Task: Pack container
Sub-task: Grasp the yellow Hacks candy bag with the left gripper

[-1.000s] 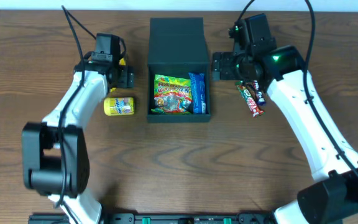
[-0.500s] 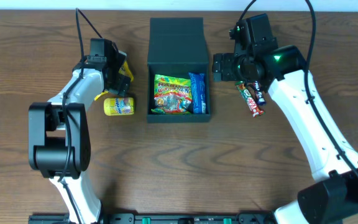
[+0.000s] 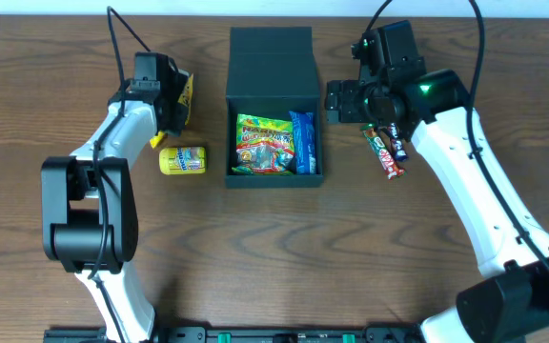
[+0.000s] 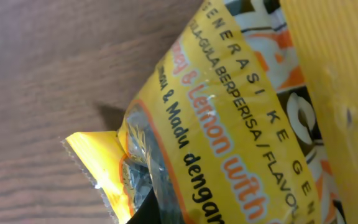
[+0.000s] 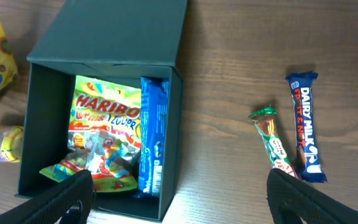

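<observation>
With your left gripper (image 3: 174, 95) pinching the yellow packet (image 4: 229, 112), lift it clear of the wall of the box (image 3: 270, 59) at table centre, carry toward 4 o'clock, release over the sweets (image 3: 265, 143), and keep your spread right gripper (image 3: 335, 101) at the box's 3 o'clock.

The dark green-black square rigid container (image 3: 270, 57) looks matt and smooth. Left of it, the yellow plastic packet (image 4: 229, 124) is glossy and crinkled. The brown wooden table (image 3: 274, 257) is grained.
</observation>
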Robot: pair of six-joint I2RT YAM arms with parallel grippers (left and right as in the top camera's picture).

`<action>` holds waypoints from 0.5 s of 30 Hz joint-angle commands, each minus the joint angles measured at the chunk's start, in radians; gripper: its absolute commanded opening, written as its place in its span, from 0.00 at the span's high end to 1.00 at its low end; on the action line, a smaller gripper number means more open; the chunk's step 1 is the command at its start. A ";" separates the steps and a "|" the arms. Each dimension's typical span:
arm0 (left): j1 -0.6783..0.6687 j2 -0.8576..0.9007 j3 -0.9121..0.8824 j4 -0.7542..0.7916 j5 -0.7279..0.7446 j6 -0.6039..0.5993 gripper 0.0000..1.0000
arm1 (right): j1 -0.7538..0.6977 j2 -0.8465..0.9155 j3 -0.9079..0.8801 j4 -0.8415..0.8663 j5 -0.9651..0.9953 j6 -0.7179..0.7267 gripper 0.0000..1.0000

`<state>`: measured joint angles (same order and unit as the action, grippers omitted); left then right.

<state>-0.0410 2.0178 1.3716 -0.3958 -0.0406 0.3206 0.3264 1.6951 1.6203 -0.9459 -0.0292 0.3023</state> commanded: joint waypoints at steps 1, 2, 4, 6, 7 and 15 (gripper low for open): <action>-0.006 0.011 0.072 -0.078 -0.032 -0.200 0.94 | -0.010 0.000 -0.004 0.004 0.011 -0.011 0.12; -0.008 0.001 0.112 -0.119 -0.060 -0.268 0.94 | -0.014 0.000 -0.004 0.005 0.015 -0.011 0.12; -0.015 -0.023 0.185 -0.190 -0.111 -0.370 0.94 | -0.023 0.000 -0.004 0.004 0.018 -0.011 0.12; -0.032 -0.065 0.275 -0.275 -0.166 -0.517 0.94 | -0.040 0.000 -0.004 0.000 0.018 0.002 0.12; -0.040 -0.083 0.306 -0.306 -0.166 -0.573 0.94 | -0.048 0.000 -0.004 -0.003 0.019 0.015 0.12; -0.234 -0.205 0.386 -0.547 -0.062 -1.180 0.94 | -0.178 0.000 -0.004 -0.081 0.033 0.085 0.12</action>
<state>-0.2169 1.8198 1.7508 -0.9031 -0.1299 -0.5663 0.1928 1.6951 1.6203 -1.0119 -0.0135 0.3489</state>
